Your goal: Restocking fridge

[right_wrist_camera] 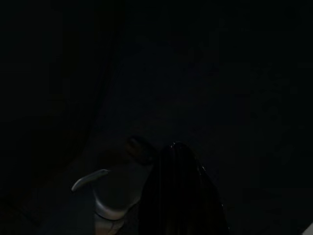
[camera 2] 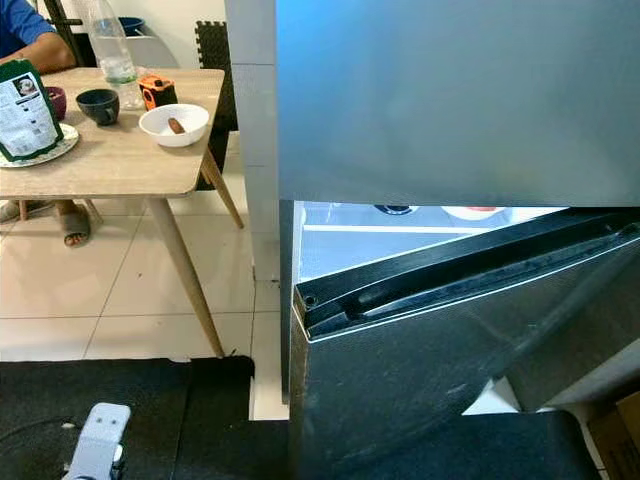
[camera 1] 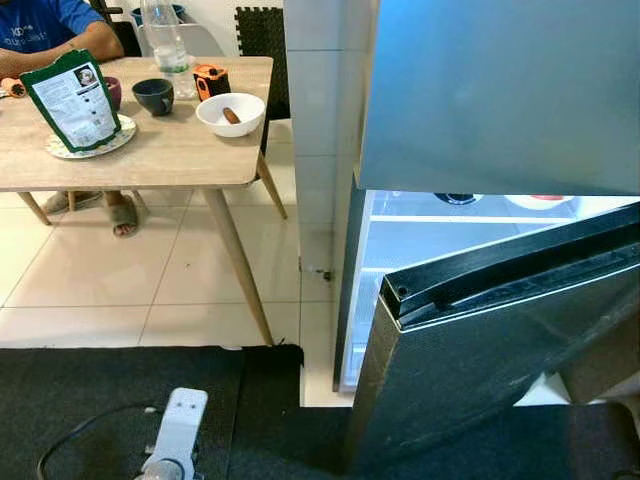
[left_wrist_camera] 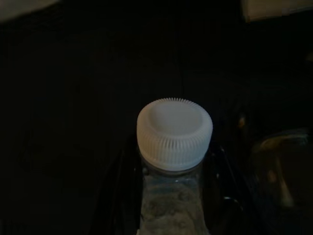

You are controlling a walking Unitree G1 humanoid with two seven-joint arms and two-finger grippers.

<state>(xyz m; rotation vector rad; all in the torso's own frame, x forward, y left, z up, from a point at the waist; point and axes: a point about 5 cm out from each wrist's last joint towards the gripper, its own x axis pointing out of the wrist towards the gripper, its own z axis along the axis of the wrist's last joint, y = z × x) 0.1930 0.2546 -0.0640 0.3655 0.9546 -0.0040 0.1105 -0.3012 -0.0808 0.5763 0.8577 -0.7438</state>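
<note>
A clear plastic bottle with a ribbed white cap (left_wrist_camera: 174, 132) stands between the two black fingers (left_wrist_camera: 117, 196) of my left gripper (left_wrist_camera: 173, 166), which is shut on its neck. The silver left wrist (camera 1: 178, 432) shows low over a black mat. The grey fridge (camera 1: 500, 90) stands ahead on the right. Its lower door (camera 1: 500, 340) is ajar, and the lit inside with a white shelf (camera 1: 450, 218) shows behind it. The right wrist view is very dark, with one black finger (right_wrist_camera: 181, 196) faintly visible.
A wooden table (camera 1: 170, 150) at the left carries a white bowl (camera 1: 230, 113), a dark cup (camera 1: 153, 96), a water bottle (camera 1: 166, 45) and a green pouch (camera 1: 75, 100). A person in a blue shirt (camera 1: 40, 25) sits behind it. A black mat (camera 1: 90, 390) covers the near floor.
</note>
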